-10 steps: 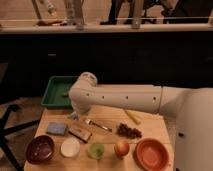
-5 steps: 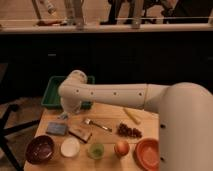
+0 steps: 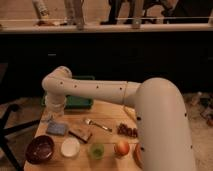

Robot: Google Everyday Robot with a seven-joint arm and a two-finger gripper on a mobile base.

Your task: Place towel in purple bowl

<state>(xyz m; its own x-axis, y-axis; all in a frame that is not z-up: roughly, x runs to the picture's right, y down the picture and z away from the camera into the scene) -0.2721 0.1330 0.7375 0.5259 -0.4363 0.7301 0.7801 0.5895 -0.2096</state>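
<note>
My gripper (image 3: 53, 110) hangs from the white arm's bent wrist over the table's back left corner, pointing down, shut. Just below it a small pale blue-grey cloth, the towel (image 3: 48, 119), shows at the table's left edge. I cannot tell whether the gripper touches it. The purple bowl (image 3: 40, 148), dark and glossy, sits at the front left corner, nearer the camera than the gripper, with nothing visible in it.
A blue rectangular sponge (image 3: 57, 129) lies right of the towel, with a brown block (image 3: 80, 133) and a fork (image 3: 98, 124) beside it. Along the front stand a white bowl (image 3: 70, 147), a green cup (image 3: 96, 150) and an orange fruit (image 3: 121, 148). A green tray (image 3: 79, 101) sits behind.
The arm has swung left and forward across the table. The wrist and gripper went from above the tray's right side across to the table's left edge.
</note>
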